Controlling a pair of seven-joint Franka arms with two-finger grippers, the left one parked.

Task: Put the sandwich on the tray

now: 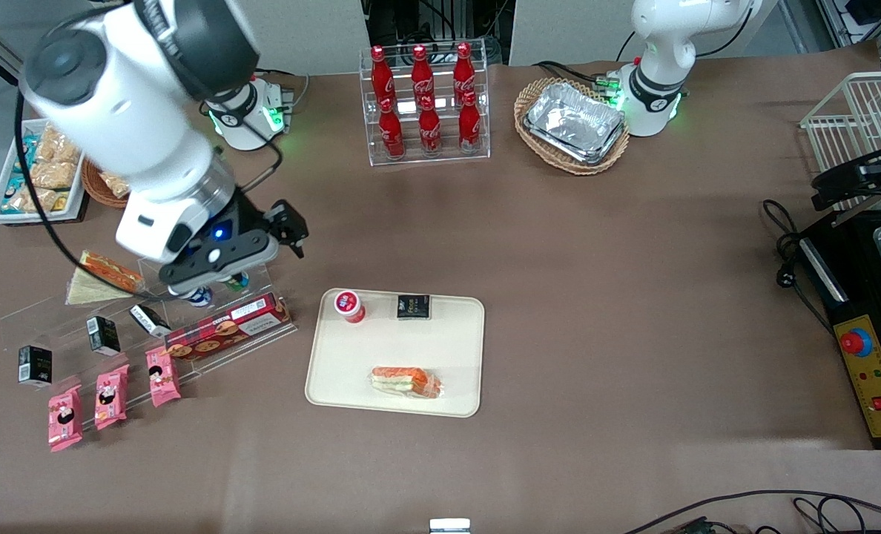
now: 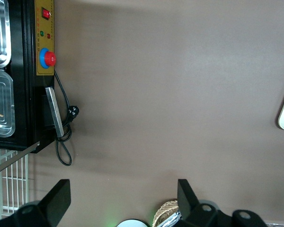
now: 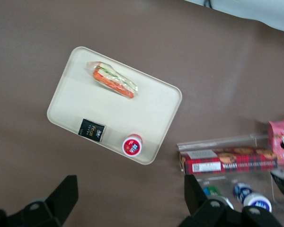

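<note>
Sandwich [image 1: 405, 381] on tray [image 1: 351, 371]; claw [image 1: 292, 230] apart.

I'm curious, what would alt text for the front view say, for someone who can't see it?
A clear-wrapped sandwich lies on a cream tray on a brown table, nearer the camera than a red-lidded cup and a small black packet also on the tray. The working arm's gripper hangs open above the table, toward a snack display.

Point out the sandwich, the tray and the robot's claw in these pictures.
sandwich [image 1: 405, 380]: front view, middle of the wrapped top.
tray [image 1: 396, 348]: front view, bare floor between the items.
claw [image 3: 131, 196]: right wrist view, midway between its open fingertips, above the table.
</note>
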